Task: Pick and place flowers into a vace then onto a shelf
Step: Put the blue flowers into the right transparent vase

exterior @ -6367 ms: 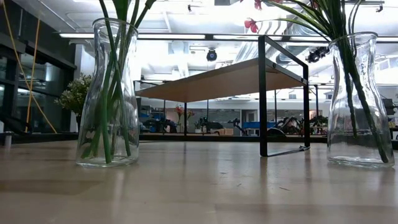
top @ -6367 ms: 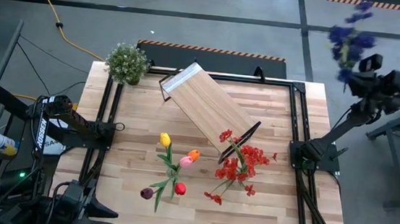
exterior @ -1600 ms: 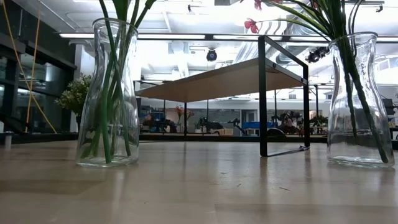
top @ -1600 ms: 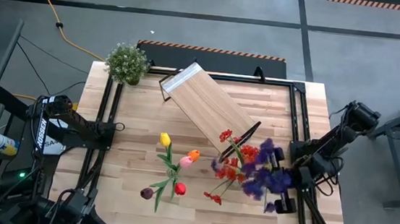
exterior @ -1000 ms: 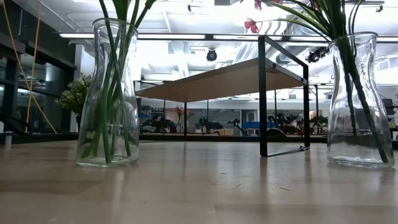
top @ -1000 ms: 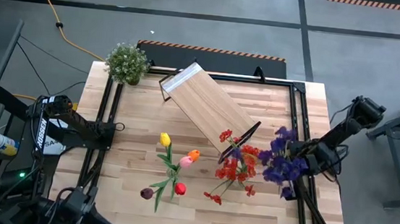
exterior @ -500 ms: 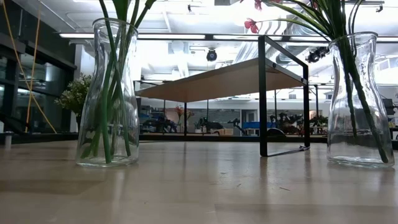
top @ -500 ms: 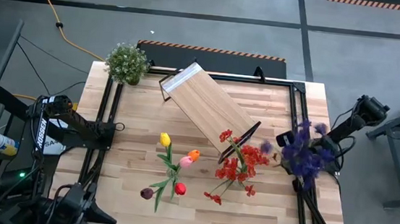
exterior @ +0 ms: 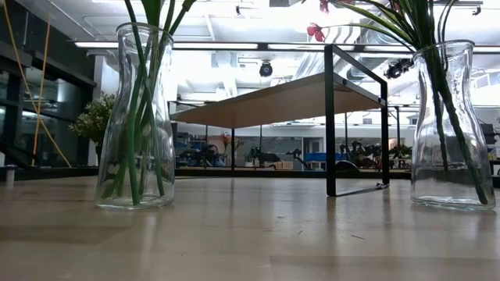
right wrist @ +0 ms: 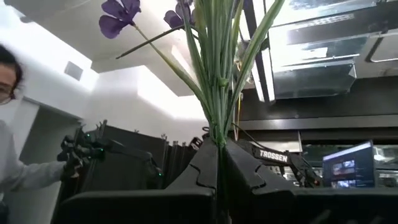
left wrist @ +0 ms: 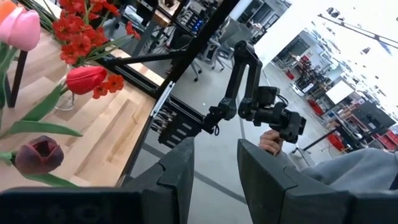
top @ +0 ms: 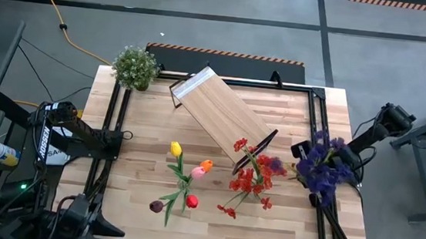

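Clamping the purple spray (top: 322,166) by its stems, the right gripper (right wrist: 219,163) hovers at the tabletop's (top: 212,212) right edge — beside the red-spray vase (exterior: 442,125). Left gripper (left wrist: 211,167) — jaws apart, holding nothing — waits at the front-left corner.

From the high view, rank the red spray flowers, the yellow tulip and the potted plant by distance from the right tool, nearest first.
The right tool holds the purple spray at the table's right edge.
1. Red spray flowers: just left of the tool, by the shelf end.
2. Yellow tulip: mid-table, farther left.
3. Potted plant: far-left back corner.
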Controlling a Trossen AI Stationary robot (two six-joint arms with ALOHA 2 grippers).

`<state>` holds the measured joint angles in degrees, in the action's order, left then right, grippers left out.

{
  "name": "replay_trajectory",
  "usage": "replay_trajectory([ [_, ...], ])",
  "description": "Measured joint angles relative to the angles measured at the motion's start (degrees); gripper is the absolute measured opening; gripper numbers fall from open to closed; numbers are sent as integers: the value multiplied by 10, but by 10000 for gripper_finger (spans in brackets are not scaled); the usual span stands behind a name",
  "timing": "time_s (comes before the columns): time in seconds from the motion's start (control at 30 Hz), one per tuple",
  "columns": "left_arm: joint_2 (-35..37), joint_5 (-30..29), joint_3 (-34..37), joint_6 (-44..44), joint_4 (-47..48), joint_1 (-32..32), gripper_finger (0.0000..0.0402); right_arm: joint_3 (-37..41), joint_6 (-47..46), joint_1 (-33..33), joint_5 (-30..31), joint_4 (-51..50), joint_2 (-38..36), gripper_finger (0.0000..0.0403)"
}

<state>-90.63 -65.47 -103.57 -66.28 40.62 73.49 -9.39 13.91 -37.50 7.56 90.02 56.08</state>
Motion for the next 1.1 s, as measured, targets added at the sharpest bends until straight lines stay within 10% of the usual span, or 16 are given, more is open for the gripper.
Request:
replay_trajectory([
  [1.1, 0, -7, 0, 15, -2, 0, 156, -111, -87, -46, 201, 0, 240, 0],
])
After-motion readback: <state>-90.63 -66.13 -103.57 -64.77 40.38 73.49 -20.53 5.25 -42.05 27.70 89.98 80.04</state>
